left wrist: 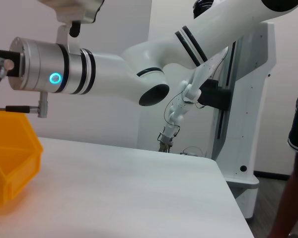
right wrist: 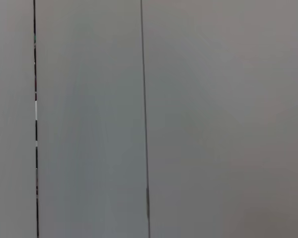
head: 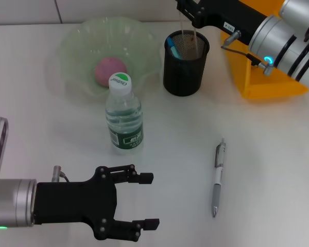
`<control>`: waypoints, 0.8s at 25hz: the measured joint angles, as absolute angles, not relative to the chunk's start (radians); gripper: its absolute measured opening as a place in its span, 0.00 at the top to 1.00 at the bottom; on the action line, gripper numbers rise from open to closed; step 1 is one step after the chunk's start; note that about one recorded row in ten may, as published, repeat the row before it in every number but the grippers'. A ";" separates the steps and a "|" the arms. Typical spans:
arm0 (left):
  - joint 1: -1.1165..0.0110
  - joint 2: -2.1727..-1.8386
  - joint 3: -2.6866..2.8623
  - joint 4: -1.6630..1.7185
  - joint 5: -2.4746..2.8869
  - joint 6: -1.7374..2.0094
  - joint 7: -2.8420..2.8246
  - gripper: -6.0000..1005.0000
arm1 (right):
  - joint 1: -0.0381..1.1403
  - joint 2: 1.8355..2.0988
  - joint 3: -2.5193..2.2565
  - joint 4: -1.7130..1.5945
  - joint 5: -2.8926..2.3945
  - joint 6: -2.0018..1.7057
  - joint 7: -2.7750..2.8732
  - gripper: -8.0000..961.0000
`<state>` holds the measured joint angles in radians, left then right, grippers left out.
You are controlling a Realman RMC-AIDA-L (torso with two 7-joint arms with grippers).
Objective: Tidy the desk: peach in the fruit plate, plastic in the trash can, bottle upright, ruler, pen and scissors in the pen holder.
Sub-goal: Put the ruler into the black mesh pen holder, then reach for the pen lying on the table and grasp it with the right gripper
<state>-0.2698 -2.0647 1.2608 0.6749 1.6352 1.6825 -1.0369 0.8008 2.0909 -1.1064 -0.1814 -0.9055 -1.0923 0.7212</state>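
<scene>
Standing upright on the white desk [head: 278, 170], the clear plastic bottle [head: 124, 117] shows a green-and-white cap and green label, print too small to read. Behind it, the pink peach [head: 107, 70] lies in the pale green ruffled fruit plate [head: 77, 41]. The right gripper [head: 189, 19] holds the clear ruler [head: 189, 38] in the black mesh pen holder [head: 185, 69]. The left gripper [head: 147, 200] hovers open; the silver pen [head: 218, 177] lies apart.

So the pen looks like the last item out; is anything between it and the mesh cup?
Nothing visible lies on the white desk between the slim silver-grey click pen and the black mesh pen holder. The right claw hovers over the holder's opening, where the clear ruler stands. The open left claw sits near the front edge.
</scene>
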 joint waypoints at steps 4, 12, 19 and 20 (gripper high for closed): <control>-0.270 -2.065 1.261 0.675 1.635 1.682 -1.037 0.19 | 0.783 2.092 -1.098 -0.184 -0.902 -1.096 0.721 0.57; -0.267 -2.065 1.261 0.675 1.633 1.679 -1.037 0.19 | 0.656 2.087 -1.093 -0.315 -0.895 -1.260 0.846 0.31; -0.261 -2.063 1.249 0.675 1.631 1.683 -1.042 0.19 | 0.368 2.081 -1.092 -0.930 -1.138 -1.211 1.503 0.16; -0.259 -2.064 1.247 0.675 1.631 1.684 -1.042 0.19 | 0.347 2.081 -1.082 -1.008 -1.222 -1.202 1.613 0.14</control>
<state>-0.2593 -2.0639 1.2467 0.6753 1.6309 1.6838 -1.0422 0.3467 2.0806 -1.0824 -1.0076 -1.2225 -1.2021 1.6126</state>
